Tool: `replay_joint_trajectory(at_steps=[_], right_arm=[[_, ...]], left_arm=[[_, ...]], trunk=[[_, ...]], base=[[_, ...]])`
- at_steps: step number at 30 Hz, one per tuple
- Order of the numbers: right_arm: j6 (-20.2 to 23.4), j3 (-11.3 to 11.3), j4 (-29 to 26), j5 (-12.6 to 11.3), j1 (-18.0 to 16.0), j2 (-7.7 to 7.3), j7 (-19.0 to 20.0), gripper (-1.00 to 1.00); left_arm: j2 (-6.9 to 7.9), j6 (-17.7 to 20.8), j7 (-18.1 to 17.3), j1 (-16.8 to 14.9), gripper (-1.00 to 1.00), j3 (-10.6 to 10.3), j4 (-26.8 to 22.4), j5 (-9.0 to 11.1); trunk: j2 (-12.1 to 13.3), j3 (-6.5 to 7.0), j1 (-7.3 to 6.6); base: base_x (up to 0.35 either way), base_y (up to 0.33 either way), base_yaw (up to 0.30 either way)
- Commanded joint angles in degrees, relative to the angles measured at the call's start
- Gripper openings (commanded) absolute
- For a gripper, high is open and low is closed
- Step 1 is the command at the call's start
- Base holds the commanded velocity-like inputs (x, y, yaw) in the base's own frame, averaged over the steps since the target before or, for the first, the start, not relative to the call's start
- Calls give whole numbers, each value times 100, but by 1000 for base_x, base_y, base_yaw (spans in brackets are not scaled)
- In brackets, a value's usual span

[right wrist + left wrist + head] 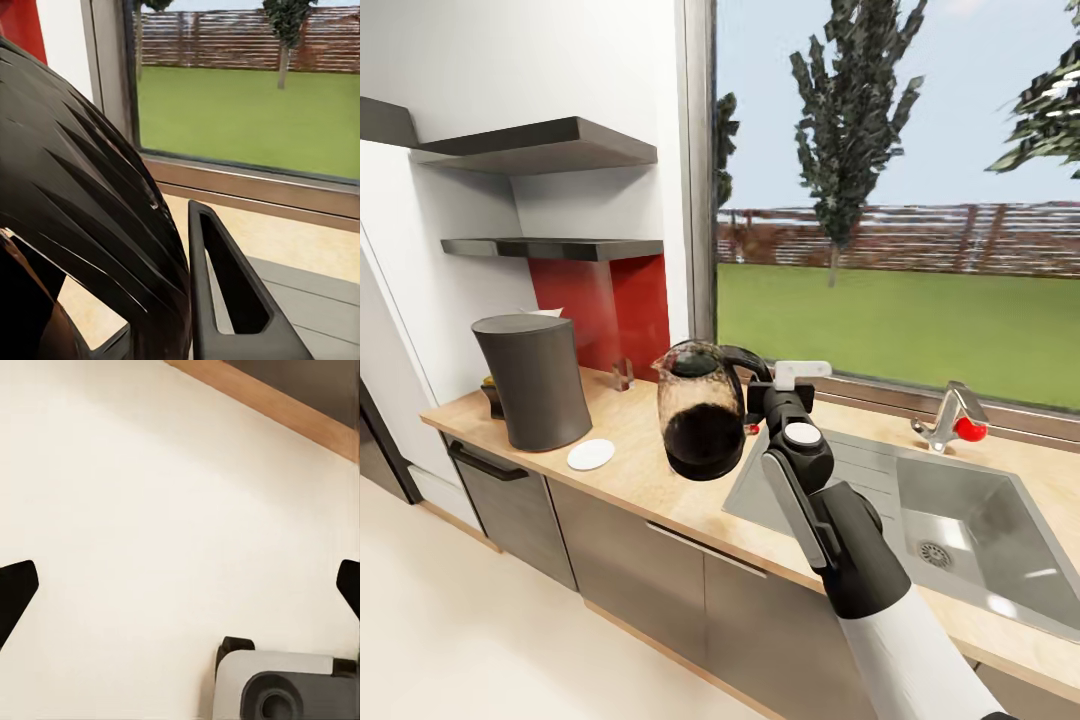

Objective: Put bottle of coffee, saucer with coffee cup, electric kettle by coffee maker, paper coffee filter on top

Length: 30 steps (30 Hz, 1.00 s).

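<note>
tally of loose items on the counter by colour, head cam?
Dark grey: 1, the coffee maker
Clear glass and black: 1, the electric kettle, held by the right gripper
White: 1, the saucer
Small clear, by the red panel: 1, glass item
Black and yellow: 1, item behind the coffee maker
Total: 5

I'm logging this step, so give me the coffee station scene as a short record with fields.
held item: electric kettle, by its handle, in right end effector
kettle position: over the kitchen countertop, beside the sink
coffee maker: upright on countertop
saucer: beside coffee maker, no cup on it
left end effector: open, over the floor
</note>
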Motion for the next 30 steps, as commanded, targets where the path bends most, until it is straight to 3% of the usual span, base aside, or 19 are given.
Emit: replay_joint_trajectory(at_steps=[1, 13, 30], right_arm=[[13, 9, -9, -32, -8, 0, -59, -100], [9, 9, -11, -32, -8, 0, -52, -100], [10, 15, 10, -41, -8, 0, -59, -100]], left_arm=[[-20, -18, -1375, -594, 100, 52, -425, 77], [19, -17, -1358, -618, 100, 72, -396, 96], [43, -28, -1340, -564, 100, 64, -392, 88]], trunk=[[-13, -12, 3], [-13, -12, 3], [-13, -12, 3]], base=[[0, 0, 0], [0, 253, -6], [25, 295, -234]])
